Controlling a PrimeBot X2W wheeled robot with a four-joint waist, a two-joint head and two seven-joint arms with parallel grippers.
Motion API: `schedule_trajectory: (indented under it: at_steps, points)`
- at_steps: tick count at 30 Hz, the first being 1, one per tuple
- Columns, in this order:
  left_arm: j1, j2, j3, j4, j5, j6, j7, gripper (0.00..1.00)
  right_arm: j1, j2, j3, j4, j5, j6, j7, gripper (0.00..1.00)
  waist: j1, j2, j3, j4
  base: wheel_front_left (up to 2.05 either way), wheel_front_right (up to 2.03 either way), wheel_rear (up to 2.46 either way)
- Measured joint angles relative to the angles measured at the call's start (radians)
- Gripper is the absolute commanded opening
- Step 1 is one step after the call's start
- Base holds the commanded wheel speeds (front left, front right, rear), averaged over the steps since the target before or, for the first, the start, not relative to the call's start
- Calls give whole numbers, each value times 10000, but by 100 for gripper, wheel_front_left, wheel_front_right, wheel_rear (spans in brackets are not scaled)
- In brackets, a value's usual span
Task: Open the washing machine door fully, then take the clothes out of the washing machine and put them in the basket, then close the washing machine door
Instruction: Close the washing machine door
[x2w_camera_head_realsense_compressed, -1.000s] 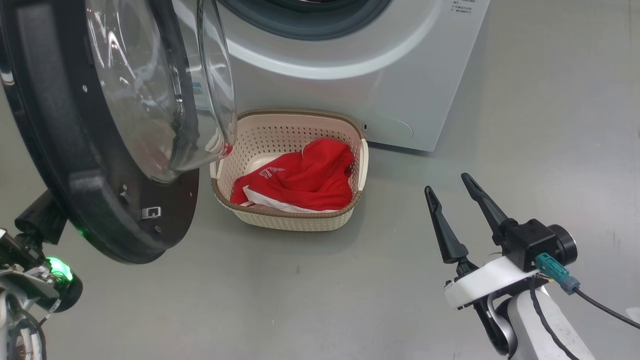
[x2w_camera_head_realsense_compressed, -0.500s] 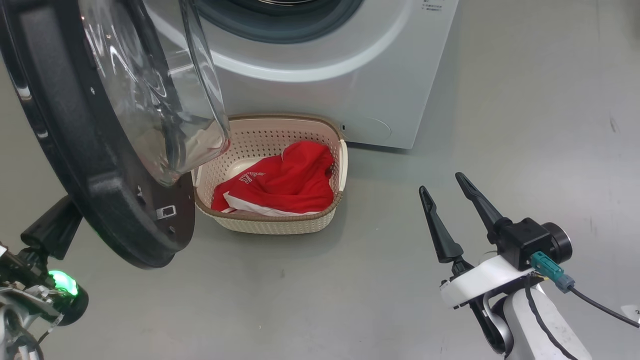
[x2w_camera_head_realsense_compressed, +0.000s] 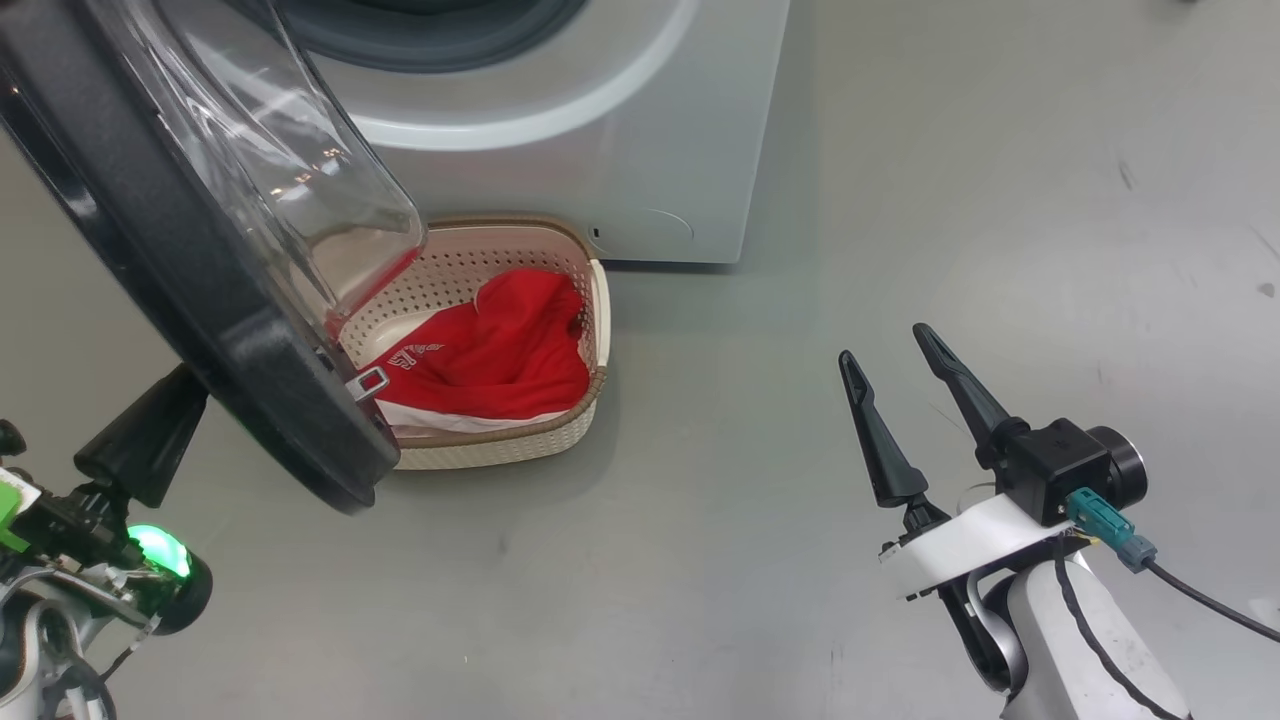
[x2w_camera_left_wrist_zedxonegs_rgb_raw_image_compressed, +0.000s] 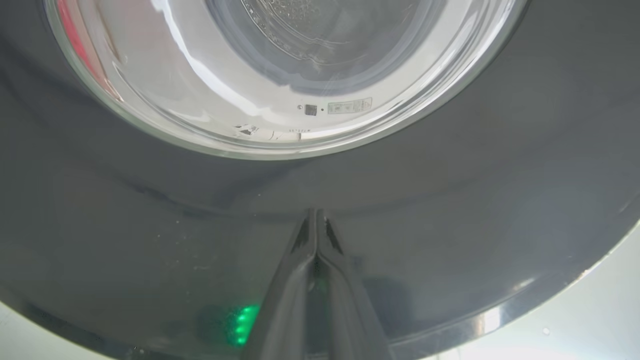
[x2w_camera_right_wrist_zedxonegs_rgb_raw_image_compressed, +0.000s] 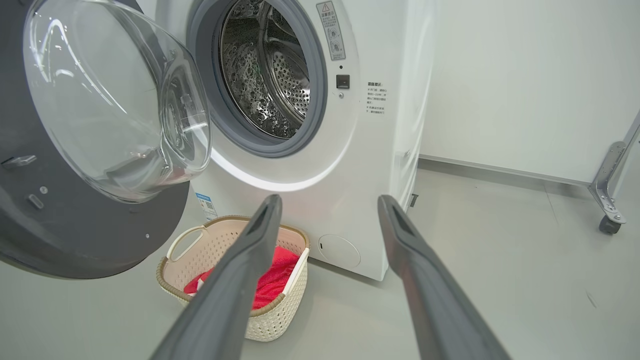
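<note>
The washing machine door (x2w_camera_head_realsense_compressed: 150, 230) stands swung out from the white washing machine (x2w_camera_head_realsense_compressed: 600, 150), its glass bowl hanging over the left part of the cream basket (x2w_camera_head_realsense_compressed: 520, 432). Red clothes (x2w_camera_head_realsense_compressed: 500, 350) lie in the basket. My left gripper (x2w_camera_head_realsense_compressed: 185, 385) is shut behind the door; in the left wrist view its tips (x2w_camera_left_wrist_zedxonegs_rgb_raw_image_compressed: 316, 215) touch the door's (x2w_camera_left_wrist_zedxonegs_rgb_raw_image_compressed: 450, 200) black outer rim. My right gripper (x2w_camera_head_realsense_compressed: 884, 344) hangs open and holds nothing over the floor, right of the basket. In the right wrist view the right gripper (x2w_camera_right_wrist_zedxonegs_rgb_raw_image_compressed: 330, 198) points at the washing machine (x2w_camera_right_wrist_zedxonegs_rgb_raw_image_compressed: 380, 150), whose steel drum (x2w_camera_right_wrist_zedxonegs_rgb_raw_image_compressed: 270, 70) shows no clothes in the part I see.
Grey floor (x2w_camera_head_realsense_compressed: 800, 250) spreads to the right of the machine and in front of the basket (x2w_camera_right_wrist_zedxonegs_rgb_raw_image_compressed: 280, 315). A metal frame leg with a caster (x2w_camera_right_wrist_zedxonegs_rgb_raw_image_compressed: 607, 200) stands by the white wall at the far right.
The head camera has turned, sliding the picture left. The door has swung closer to the machine, now overlapping the basket, and my left gripper has followed behind it. The right gripper stays open.
</note>
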Motion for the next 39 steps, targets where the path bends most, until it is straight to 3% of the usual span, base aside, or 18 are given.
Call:
schedule_trajectory:
  at_steps: [14,22,39]
  points:
    - [-48,-462,-261,-169,0,82,-420,0,-124,29,0,-134,201,-13,0,100,0,0,400,-1468,0,0,0]
    - [-554,-899,46,-69,-267,86,-1262,0,-143,40,56,-219,385,-98,0,100,0,1,697,-2224,0,0,0]
    - [-1348,-947,303,598,-531,88,-2696,0,-221,86,439,-343,1053,-313,0,100,0,0,1094,-3838,0,0,0]
